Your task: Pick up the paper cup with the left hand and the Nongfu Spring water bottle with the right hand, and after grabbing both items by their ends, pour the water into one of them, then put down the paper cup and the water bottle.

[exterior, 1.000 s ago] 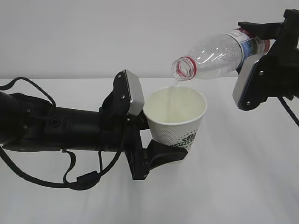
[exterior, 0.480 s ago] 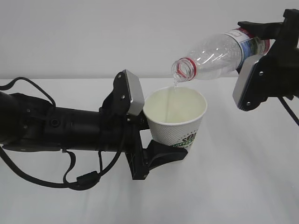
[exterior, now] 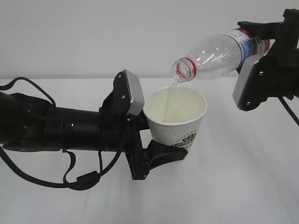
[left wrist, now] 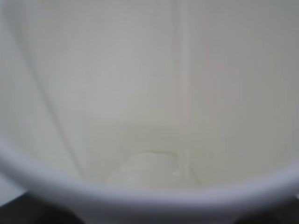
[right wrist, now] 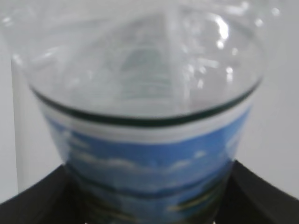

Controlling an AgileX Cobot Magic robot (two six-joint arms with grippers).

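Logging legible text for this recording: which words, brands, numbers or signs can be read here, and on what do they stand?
None can be read.
White tapered paper cup: small green-and-black logo low on its side, partly behind the left gripper; too small to read.
Clear plastic water bottle: red-white label with a blue landscape picture; any lettering is blurred in both views.

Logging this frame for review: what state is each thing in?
paper cup: upright, gripped near its base, catching water
water bottle: uncapped, tilted mouth-down over the cup
water: thin stream falling into the cup
left gripper: shut on cup
right gripper: shut on bottle
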